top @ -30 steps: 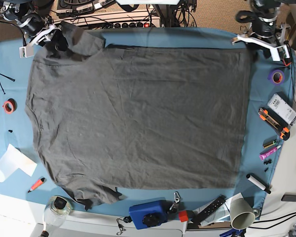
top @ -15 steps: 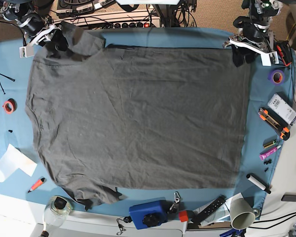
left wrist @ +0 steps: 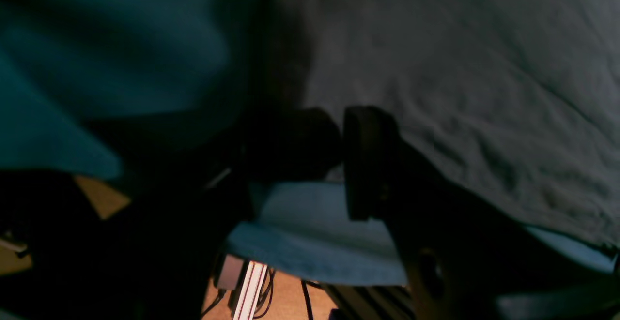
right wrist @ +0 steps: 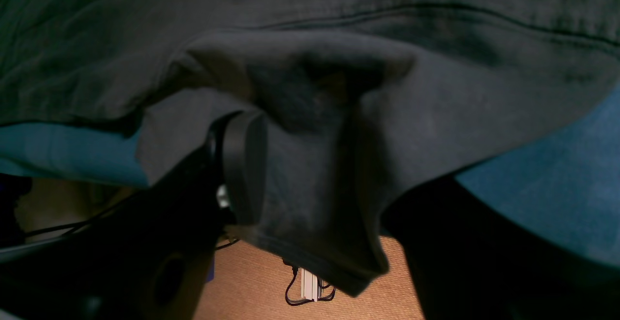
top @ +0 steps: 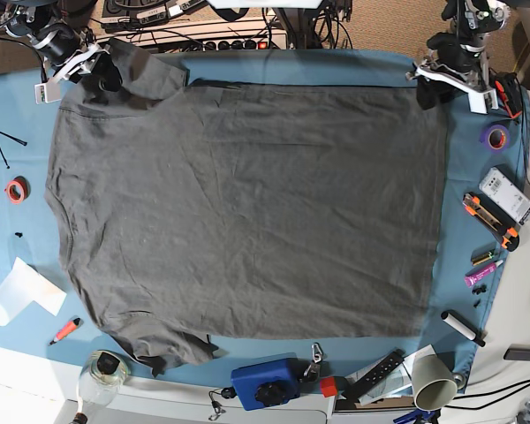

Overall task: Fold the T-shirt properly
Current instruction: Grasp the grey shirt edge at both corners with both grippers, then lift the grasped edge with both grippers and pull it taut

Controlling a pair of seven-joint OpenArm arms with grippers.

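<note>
Both arms low at far corners of the T-shirt (top: 247,212), spread flat on the blue table cloth (top: 336,66).

Right gripper (right wrist: 300,165) at the far sleeve, jaws apart with sleeve fabric bunched between them. Left gripper (left wrist: 339,160) at the far hem corner, pads part open over the cloth edge; grip on fabric unclear.

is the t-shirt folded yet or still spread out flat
Spread out. The T-shirt lies flat across the blue table cloth, body and hem unfolded; only the sleeve at the right gripper is bunched up.
</note>
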